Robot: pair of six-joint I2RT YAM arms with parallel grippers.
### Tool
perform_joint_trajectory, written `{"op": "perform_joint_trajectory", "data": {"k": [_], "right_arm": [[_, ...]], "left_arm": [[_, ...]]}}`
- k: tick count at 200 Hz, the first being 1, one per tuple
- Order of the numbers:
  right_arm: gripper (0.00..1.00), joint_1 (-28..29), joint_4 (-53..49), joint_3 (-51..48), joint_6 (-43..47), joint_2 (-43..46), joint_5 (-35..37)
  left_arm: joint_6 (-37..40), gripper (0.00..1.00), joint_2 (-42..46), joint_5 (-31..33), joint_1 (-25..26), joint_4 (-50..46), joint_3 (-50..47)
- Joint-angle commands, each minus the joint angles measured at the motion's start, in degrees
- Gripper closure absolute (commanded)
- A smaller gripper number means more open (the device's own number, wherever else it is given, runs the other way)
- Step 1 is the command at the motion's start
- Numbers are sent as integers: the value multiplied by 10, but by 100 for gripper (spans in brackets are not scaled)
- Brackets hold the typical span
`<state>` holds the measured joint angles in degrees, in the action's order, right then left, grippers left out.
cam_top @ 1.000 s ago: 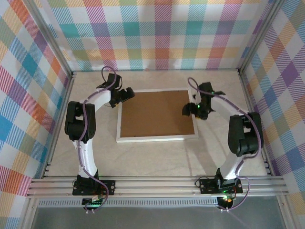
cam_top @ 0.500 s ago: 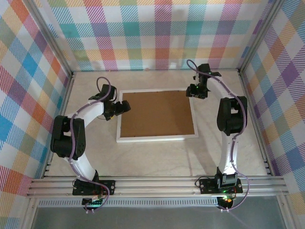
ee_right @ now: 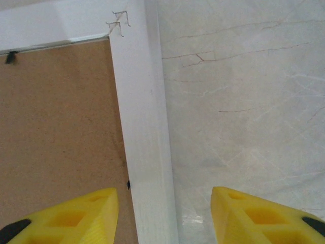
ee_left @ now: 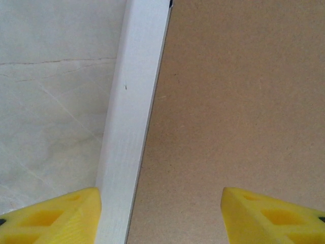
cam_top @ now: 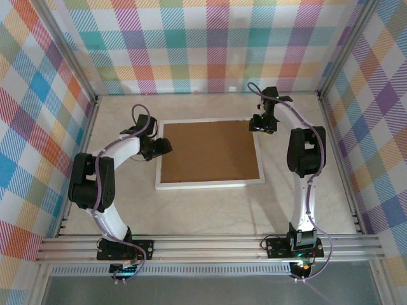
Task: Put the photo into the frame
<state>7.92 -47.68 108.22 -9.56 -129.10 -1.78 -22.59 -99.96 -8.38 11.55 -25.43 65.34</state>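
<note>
The frame [cam_top: 210, 184] lies face down in the middle of the table, its white border around the brown backing board [cam_top: 210, 150]. The photo is hidden. My left gripper [cam_top: 166, 147] hangs over the frame's left rail [ee_left: 132, 127], open; one yellow fingertip [ee_left: 56, 218] is just outside the rail and the other over the backing board [ee_left: 238, 101]. My right gripper [cam_top: 262, 127] is at the far right corner, open, its jaws straddling the right rail [ee_right: 142, 127] with the left fingertip [ee_right: 66, 218] over the backing board [ee_right: 56, 117] and the other over the table.
Plaid walls [cam_top: 210, 44] close the table in on three sides. An aluminium rail [cam_top: 210, 248] with both arm bases runs along the near edge. Bare cream tabletop [cam_top: 210, 213] lies between it and the frame.
The left gripper slid from the frame's far left corner down along the left rail. The right gripper moved from the middle of the right rail to the far right corner. Both jaws narrowed.
</note>
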Motion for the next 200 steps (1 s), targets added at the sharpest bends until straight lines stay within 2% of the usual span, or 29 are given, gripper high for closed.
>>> {"op": "perform_joint_trajectory", "data": {"k": [1, 89, 127, 145, 200], "right_arm": [[49, -2, -8, 11, 6, -11, 16], [49, -2, 0, 19, -1, -7, 26], [49, -2, 0, 18, 2, 5, 26], [49, -2, -1, 20, 5, 9, 35], [49, -2, -13, 37, 13, -3, 56]], "left_arm": [[25, 36, -7, 34, 9, -14, 1], [55, 41, -38, 70, 14, -30, 20], [66, 52, -39, 94, 14, -40, 22], [72, 61, -43, 89, 13, -39, 24], [84, 71, -51, 83, 13, -41, 26]]}}
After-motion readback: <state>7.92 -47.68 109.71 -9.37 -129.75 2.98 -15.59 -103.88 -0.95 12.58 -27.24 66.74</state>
